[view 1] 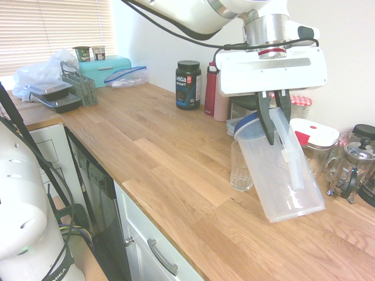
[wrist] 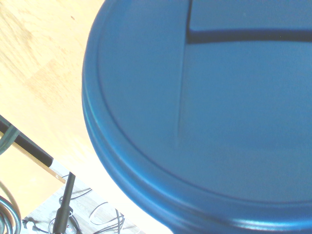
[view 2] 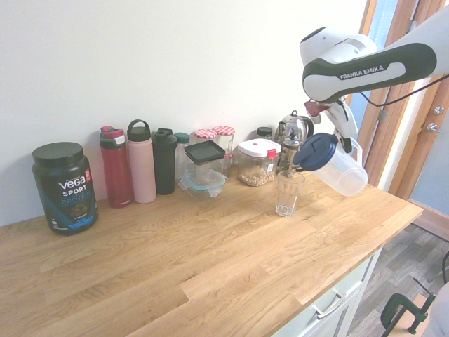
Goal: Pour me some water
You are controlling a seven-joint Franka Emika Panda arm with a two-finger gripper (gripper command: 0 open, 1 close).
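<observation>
Over the oak worktop (view 1: 176,170), you've got the gripper (view 1: 274,120) clenched on the handle of the clear plastic jug (view 1: 287,175), fingers pinched tight at the top, near the lid. Jug is held off the counter and tipped, blue lid (view 2: 316,152) end leading toward the glass; in the first exterior view the base swings out toward 5 o'clock. My read: that tilt is there to bring the spout over the rim, so you're in the pour step, early part.

Drinking glass (view 2: 288,193) stands upright on the worktop, just below and beside the lid edge, at about 7 o'clock from the lid in the second exterior view. Lid rim looks just above the glass mouth; can't tell if they touch.

Contents: glass looks empty, no water line visible. Jug body is translucent and I can't make out a water level or any stream leaving it. Wrist view is filled by the blue lid, a flap seam showing; can't tell whether the flap is open.

Behind the glass, along the wall at 12 o'clock: French press (view 1: 351,167), white-lidded canister (view 2: 257,163) with something tan inside, checked-lid jars (view 2: 216,140), empty-looking glass box with dark lid (view 2: 204,168), three bottles (red (view 2: 116,167), pink (view 2: 141,161), dark green (view 2: 165,161)) and a Vega Sport tub (view 2: 63,187). All well clear of the pour path except the press, which sits near the jug.

Risk, as I judge it: more tilt may spill past the narrow glass.
</observation>
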